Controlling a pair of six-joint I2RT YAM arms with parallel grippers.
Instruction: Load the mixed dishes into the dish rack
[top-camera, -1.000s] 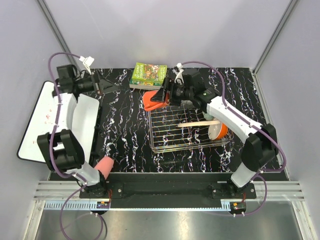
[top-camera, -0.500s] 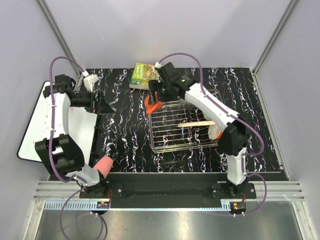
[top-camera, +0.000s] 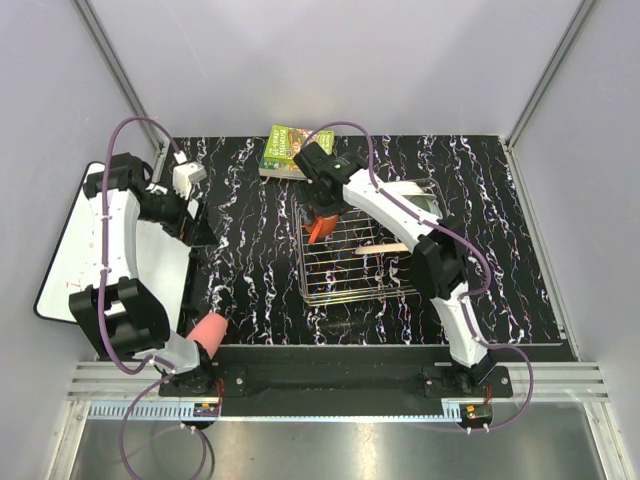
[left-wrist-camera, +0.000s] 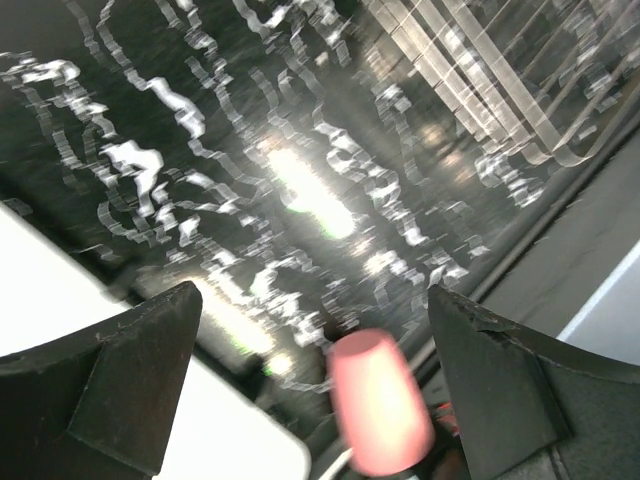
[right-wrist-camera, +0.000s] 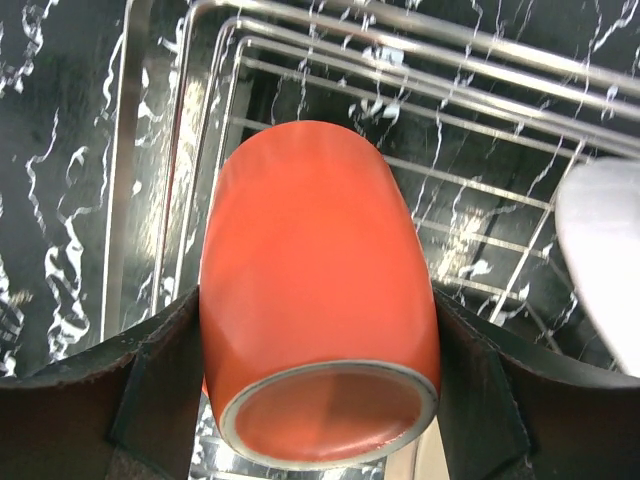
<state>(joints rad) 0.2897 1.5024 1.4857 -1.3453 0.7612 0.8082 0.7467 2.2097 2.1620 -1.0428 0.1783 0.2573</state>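
The table (top-camera: 250, 270) is black, shot through with white marble veins. The rack (top-camera: 340, 285) is bare silver wire. The orange cup (right-wrist-camera: 315, 300) is a glossy orange-red, with a pale cream ring round its end. The pink cup (top-camera: 210, 331) is a soft matt salmon. The book (top-camera: 283, 150) has a green cover busy with a yellow and red picture. The board (top-camera: 65, 260) is white, edged in black, with faint red marks. The left arm (top-camera: 118, 225) and right arm (top-camera: 385, 205) are white with black joints, and their cables (top-camera: 138, 122) are purple.
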